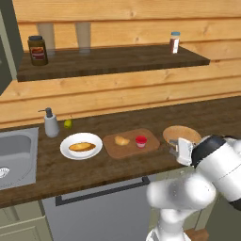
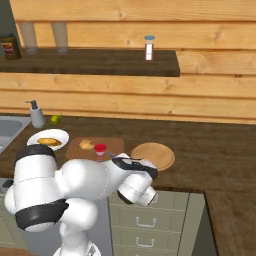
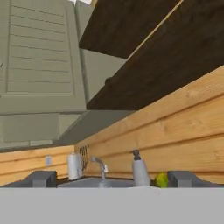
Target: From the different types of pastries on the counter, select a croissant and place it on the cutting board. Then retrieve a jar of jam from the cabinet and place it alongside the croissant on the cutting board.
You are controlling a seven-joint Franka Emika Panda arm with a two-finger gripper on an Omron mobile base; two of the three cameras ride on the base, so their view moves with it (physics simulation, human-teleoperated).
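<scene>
Croissant lay on the cutting board, with a small red-lidded jam jar just beside it on the same board. Judged: both placements look done; what remains is clearing the arm away.

Gripper hung low at the counter's front edge, near the empty wooden plate and apart from the board. Fingers stood well apart with nothing between them: released, empty.

To finish well, the arm should lift up and back, clear of the board and the white plate holding the other pastry.

Shelf carried a dark jar with a red label and a shaker; no lettering could be read on either. Soap dispenser bore no visible writing.
</scene>
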